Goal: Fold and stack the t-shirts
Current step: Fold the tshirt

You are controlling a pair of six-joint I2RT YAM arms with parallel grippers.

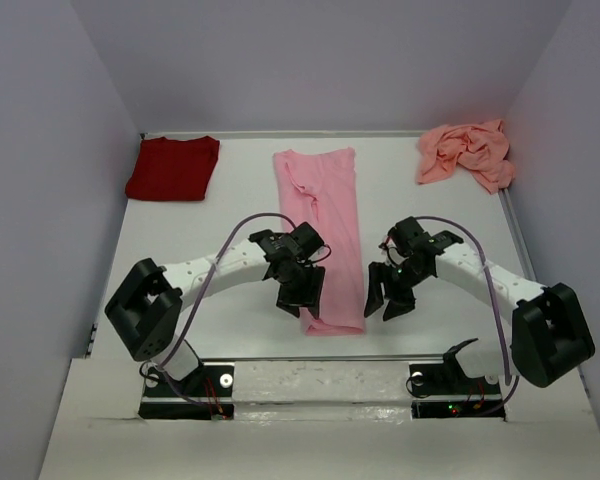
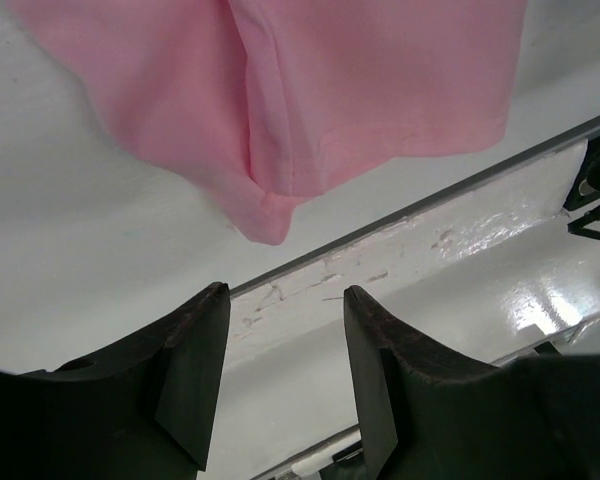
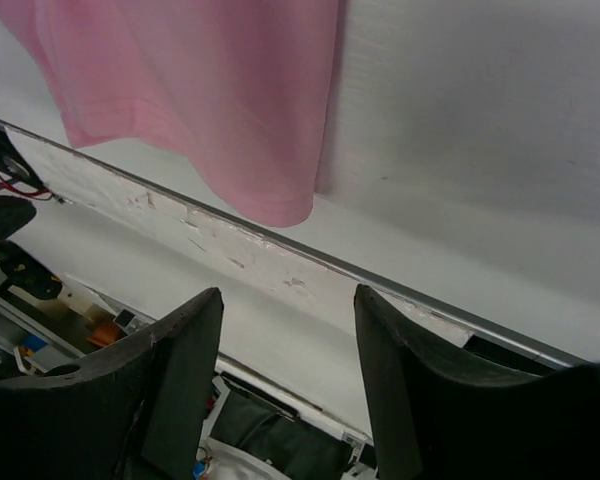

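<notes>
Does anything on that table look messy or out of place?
The salmon-pink tee lies crumpled in the far right corner. The dark red tee sits folded flat far left; the light pink tee is a long strip down the middle.

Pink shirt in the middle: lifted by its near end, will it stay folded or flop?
Probably flop: the pink shirt lies as a long, wrinkled, folded strip, so a lifted end would likely sag and unfold. The cloth looks thin, so likely light. Pushed, it would probably bunch, not slide.
</notes>
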